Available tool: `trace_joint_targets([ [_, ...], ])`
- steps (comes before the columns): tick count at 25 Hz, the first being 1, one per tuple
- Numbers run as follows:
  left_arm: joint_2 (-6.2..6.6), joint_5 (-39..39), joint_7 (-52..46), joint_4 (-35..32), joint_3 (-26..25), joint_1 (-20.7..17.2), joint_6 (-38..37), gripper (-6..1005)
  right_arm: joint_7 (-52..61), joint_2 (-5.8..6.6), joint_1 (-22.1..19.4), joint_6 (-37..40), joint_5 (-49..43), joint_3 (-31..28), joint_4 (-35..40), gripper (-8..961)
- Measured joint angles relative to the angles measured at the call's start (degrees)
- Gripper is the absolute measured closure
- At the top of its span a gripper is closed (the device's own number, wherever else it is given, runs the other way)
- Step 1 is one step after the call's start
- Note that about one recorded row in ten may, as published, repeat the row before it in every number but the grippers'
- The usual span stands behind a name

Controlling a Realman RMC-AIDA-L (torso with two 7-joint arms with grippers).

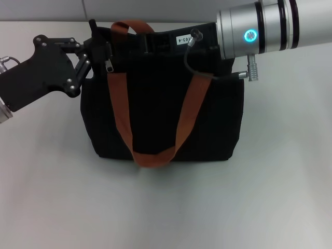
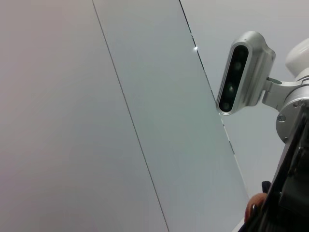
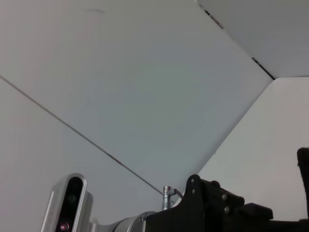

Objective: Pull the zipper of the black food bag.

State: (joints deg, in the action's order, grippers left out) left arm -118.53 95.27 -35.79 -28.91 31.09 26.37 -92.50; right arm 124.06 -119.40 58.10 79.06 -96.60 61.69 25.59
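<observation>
White label [image 1: 183,39] reading "03-4"

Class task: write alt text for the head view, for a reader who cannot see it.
A black food bag with rust-orange handles stands on a pale table. The left tool sits at the bag's top left corner beside the silver zipper. The right arm's silver wrist reaches over the top right corner.

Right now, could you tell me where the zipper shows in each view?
Head view: the zipper hangs at the black food bag's top left corner, beside the left claw.
Left wrist view: not in it.
Right wrist view: not in it.
Shared landmark: the white wall panel seam.
</observation>
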Motion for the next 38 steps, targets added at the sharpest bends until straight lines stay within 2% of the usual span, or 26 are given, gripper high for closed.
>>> trace_joint_targets([
  [6, -0.05, 0.0, 0.2, 0.0, 0.1, 0.0, -0.1, 972, 0.0, 0.04, 0.0, -0.3, -0.3, 0.0, 0.1, 457],
  [20, -0.03, 0.0, 0.5, 0.6, -0.1, 0.0, -0.3, 972, 0.1, 0.02, 0.0, -2.1, -0.4, 0.2, -0.2, 545],
  [25, -0.03, 0.0, 0.5, 0.6, -0.1, 0.0, -0.3, 972, 0.1, -0.05, 0.0, -2.2, -0.5, 0.2, -0.3, 673],
  [30, -0.03, -0.1, 0.5, 0.6, -0.1, 0.0, -0.3, 972, 0.0, -0.13, 0.0, -2.3, -0.5, 0.4, -0.4, 742],
  [38, -0.03, -0.2, 0.5, 0.6, 0.1, 0.1, -0.4, 973, 0.0, -0.22, 0.0, -3.7, -0.5, 1.4, -0.5, 748],
])
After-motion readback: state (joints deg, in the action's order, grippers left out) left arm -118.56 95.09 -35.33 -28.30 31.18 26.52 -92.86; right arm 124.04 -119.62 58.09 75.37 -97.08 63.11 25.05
